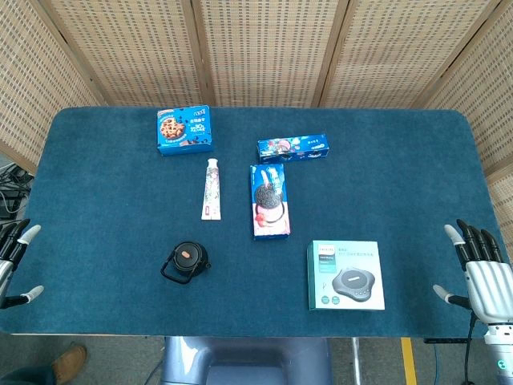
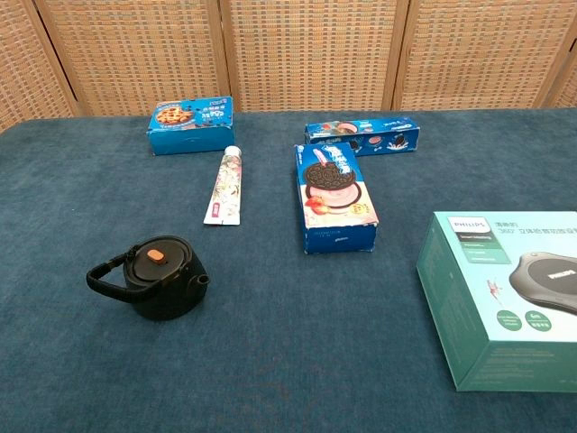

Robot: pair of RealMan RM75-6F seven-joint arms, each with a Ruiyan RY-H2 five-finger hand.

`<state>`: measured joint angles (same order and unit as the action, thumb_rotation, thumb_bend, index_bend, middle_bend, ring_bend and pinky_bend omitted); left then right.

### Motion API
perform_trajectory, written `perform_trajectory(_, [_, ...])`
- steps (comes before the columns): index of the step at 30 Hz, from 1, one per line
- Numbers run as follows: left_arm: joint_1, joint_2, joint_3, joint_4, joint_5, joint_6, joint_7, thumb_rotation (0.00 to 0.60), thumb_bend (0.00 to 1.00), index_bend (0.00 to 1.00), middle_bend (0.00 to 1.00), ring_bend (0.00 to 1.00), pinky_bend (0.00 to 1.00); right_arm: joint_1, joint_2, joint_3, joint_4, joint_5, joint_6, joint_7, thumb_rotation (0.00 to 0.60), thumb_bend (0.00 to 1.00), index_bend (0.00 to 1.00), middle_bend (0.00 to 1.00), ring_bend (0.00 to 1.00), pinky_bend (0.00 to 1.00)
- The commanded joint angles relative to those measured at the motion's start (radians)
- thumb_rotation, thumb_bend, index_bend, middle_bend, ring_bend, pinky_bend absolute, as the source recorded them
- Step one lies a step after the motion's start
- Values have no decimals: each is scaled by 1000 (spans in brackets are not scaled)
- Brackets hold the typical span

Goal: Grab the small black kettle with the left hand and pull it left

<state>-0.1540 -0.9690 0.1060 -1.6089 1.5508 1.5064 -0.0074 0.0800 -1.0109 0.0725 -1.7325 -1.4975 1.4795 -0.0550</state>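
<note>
We are keeping our left hand (image 1: 14,265) at the left edge of the table (image 1: 104,241), low in the head view, and it is holding nothing: the fingers are standing apart and relaxed, and they are touching no object. Only a part of this hand is showing, because the frame is cutting it. Our right hand (image 1: 481,277) is waiting at the right edge of the table, also released, with its fingers spread upward and the thumb pointing to the side, and nothing is lying in it. The chest view is showing neither hand. The small black kettle (image 1: 187,261) is sitting upright on the blue cloth in the front left part of the table, well apart from our left hand; in the chest view the kettle (image 2: 158,278) is turning its handle to the left and its short spout to the right, and a small brown knob is sitting on its lid. Behind the kettle a tube (image 1: 212,189) is lying lengthwise, and just beside it, to the right, a cookie box (image 1: 269,200) is lying flat. A teal box (image 1: 346,275) is resting in the front right part, near our right hand but not touching it.
</note>
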Motion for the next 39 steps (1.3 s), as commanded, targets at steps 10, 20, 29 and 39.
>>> perform_trajectory(10, [-42, -26, -7, -56, 71, -75, 37, 600, 0, 0, 0, 0, 0, 0, 10, 2, -5, 10, -6, 16, 600, 0, 0, 0, 0, 0])
perform_trajectory(20, [-213, -84, -38, -196, 144, -317, 99, 600, 0, 60, 105, 145, 0, 4, 8, 4, -4, 18, -15, 9, 600, 0, 0, 0, 0, 0])
perform_trajectory(29, [-319, -172, -88, -276, 28, -504, 172, 600, 0, 243, 273, 276, 0, 6, 10, 7, 2, 31, -24, 23, 600, 0, 0, 0, 0, 0])
perform_trajectory(39, [-341, -245, -88, -285, -83, -559, 293, 600, 0, 317, 331, 276, 0, 6, 12, 6, 0, 30, -25, 25, 600, 0, 0, 0, 0, 0])
